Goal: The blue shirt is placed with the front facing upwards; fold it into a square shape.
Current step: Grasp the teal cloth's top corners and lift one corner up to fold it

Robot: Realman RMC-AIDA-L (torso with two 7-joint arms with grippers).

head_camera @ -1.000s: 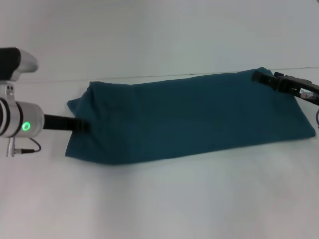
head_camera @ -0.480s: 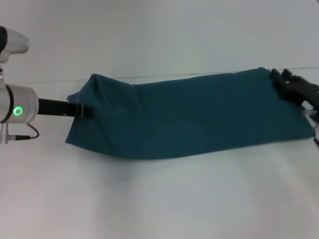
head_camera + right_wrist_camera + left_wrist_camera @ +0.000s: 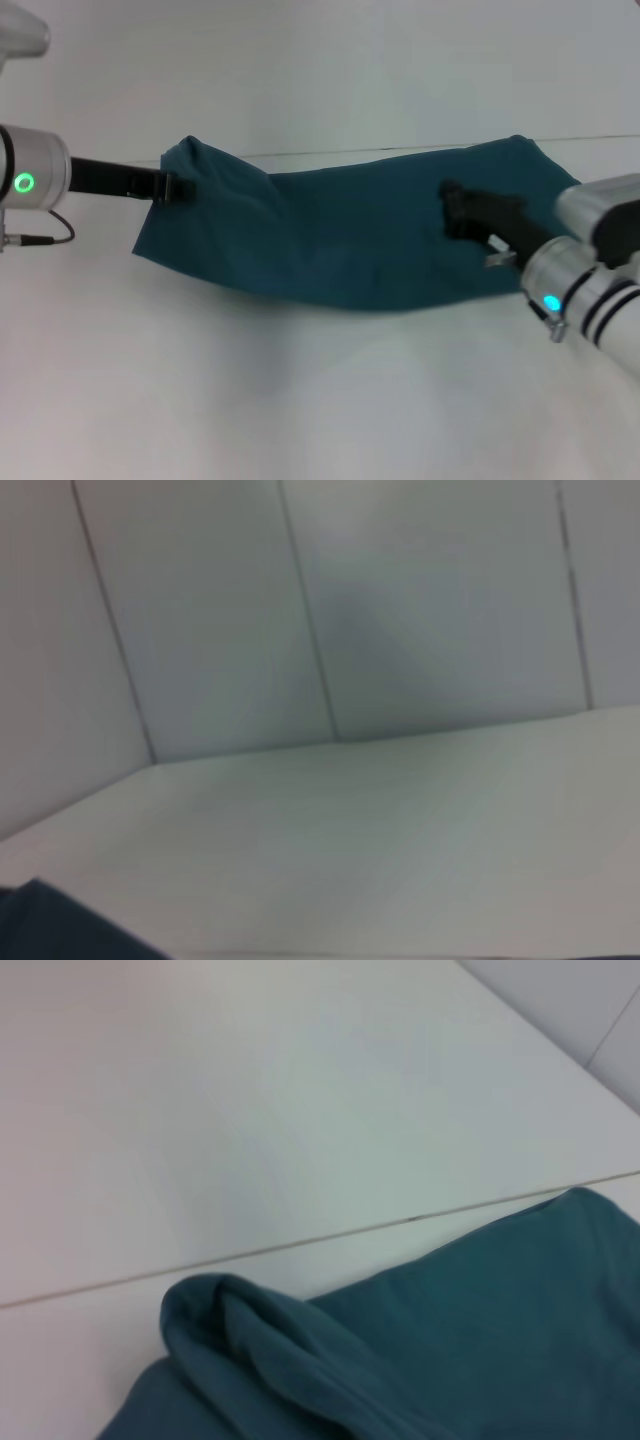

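Note:
The blue shirt lies as a long teal band across the white table, with no lettering showing. Its left end is bunched and raised, and my left gripper is shut on that end from the left. In the left wrist view the same bunched fold of the blue shirt fills the lower part of the picture. My right gripper hovers over the shirt right of its middle, and its arm covers the shirt's near right corner. The right wrist view catches only a sliver of the shirt.
A seam runs across the table behind the shirt. White panelled walls stand beyond the table. Bare white table lies in front of the shirt, toward me.
My right arm has swung from the shirt's far right end in over the shirt, toward its middle and nearer to me. My left gripper has risen, lifting the shirt's left end.

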